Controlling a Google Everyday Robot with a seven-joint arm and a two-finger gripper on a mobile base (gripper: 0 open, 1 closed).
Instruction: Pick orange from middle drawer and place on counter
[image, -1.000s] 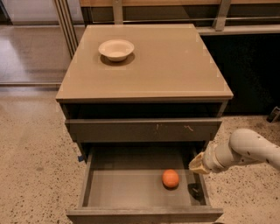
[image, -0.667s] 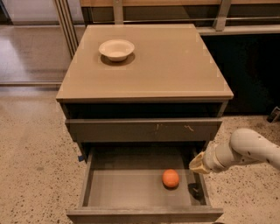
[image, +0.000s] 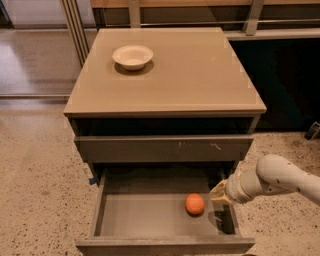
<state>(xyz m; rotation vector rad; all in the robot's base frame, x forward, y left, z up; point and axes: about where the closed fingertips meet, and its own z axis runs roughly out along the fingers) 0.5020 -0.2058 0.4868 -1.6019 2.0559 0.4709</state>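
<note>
- Only a little has changed since a second ago: the orange (image: 195, 204) sits at the same spot in the drawer, and the gripper (image: 221, 193) has moved a little left and down, toward the orange.
- Camera view: the middle drawer (image: 140, 216) stands pulled well out toward the camera, with its smooth grey floor exposed.
- The orange lies on that floor, right of centre, free and alone.
- The gripper comes in from the right on a pale, rounded arm (image: 282, 177). Its tan tip sits over the right part of the drawer.
- The orange is just beside the gripper, to its left and a little lower in the picture. A narrow gap shows between them, so they do not touch.
- I cannot tell whether the gripper is open or closed.
- A dark patch (image: 228, 221) lies under the gripper against the drawer's right wall. I cannot tell whether it is shadow or part of the gripper.
- The drawer front above (image: 130, 149) is pushed in and bears pale scratches right of its middle.
- The counter (image: 195, 75) is a flat tan slab on top of the cabinet. A white bowl (image: 132, 56) stands upright on its back left part, well apart from the orange.
- A small blue scrap (image: 92, 180) shows at the cabinet's left edge, by the drawer's back corner.
- Speckled floor (image: 40, 195) surrounds the cabinet.
</note>
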